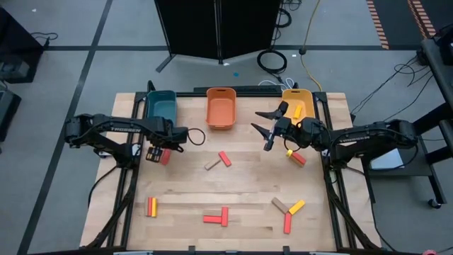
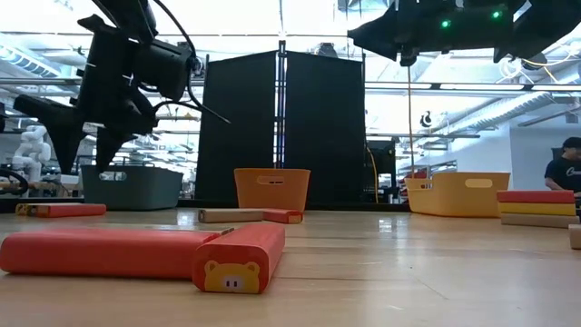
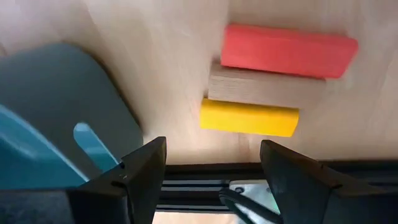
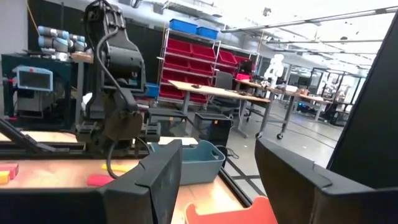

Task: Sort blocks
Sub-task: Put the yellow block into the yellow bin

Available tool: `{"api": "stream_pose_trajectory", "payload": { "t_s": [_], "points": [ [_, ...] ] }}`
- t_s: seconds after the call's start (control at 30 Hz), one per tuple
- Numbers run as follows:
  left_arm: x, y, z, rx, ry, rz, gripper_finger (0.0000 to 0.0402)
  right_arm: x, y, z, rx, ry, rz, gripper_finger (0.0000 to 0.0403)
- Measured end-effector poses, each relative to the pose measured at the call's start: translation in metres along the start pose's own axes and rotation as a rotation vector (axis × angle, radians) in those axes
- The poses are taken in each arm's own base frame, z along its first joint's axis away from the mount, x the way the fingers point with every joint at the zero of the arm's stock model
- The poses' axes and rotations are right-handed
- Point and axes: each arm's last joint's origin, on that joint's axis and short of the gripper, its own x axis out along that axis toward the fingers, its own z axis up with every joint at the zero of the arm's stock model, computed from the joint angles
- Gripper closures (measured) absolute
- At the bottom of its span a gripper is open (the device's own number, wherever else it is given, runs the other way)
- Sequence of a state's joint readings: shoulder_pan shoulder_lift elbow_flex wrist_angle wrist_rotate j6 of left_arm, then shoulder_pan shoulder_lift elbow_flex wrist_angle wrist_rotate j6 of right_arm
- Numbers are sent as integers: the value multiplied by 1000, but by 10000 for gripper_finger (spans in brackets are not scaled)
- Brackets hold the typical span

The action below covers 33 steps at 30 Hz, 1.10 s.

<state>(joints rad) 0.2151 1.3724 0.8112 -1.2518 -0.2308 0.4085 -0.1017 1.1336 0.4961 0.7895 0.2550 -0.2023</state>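
Note:
Red, yellow and tan blocks lie scattered flat on the wooden table (image 1: pixel 241 184). A red (image 3: pixel 289 50), a tan (image 3: pixel 264 90) and a yellow block (image 3: pixel 249 118) lie side by side near the table's left edge, beside the teal bin (image 1: pixel 161 106). My left gripper (image 3: pixel 211 180) hangs open just above them (image 1: pixel 153 153), pointing down, with nothing between its fingers. My right gripper (image 1: pixel 267 127) is open and raised between the orange bin (image 1: pixel 221 108) and the yellow bin (image 1: pixel 297 105), pointing roughly level toward the table's left; in the right wrist view (image 4: pixel 217 180) it is empty.
One yellow block (image 1: pixel 298 111) lies in the yellow bin. Other blocks: a red and tan pair (image 1: pixel 218 161) mid-table, a stack of red, yellow and tan blocks (image 1: pixel 296 156) at the right, groups near the front edge (image 1: pixel 151 207) (image 1: pixel 216 217) (image 1: pixel 289 209). A person (image 2: pixel 565 173) stands beyond the table.

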Motion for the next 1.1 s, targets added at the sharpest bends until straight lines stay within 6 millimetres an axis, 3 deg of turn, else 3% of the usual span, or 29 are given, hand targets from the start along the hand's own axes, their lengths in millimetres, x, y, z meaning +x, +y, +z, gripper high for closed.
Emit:
{"api": "stream_pose_trajectory", "payload": {
  "t_s": [0.23,0.43,0.7,1.1],
  "points": [
    [2,-2,1,5,1,1,131,0,1,-5,-20,53,9,204],
    [24,-10,0,-40,160,-103,71,0,1,-8,-70,84,14,204],
    [27,-11,7,-22,166,-104,14,0,1,-9,-71,86,14,204],
    [42,-14,8,-24,126,-103,2,0,1,-9,-73,95,17,204]
  ]
}}
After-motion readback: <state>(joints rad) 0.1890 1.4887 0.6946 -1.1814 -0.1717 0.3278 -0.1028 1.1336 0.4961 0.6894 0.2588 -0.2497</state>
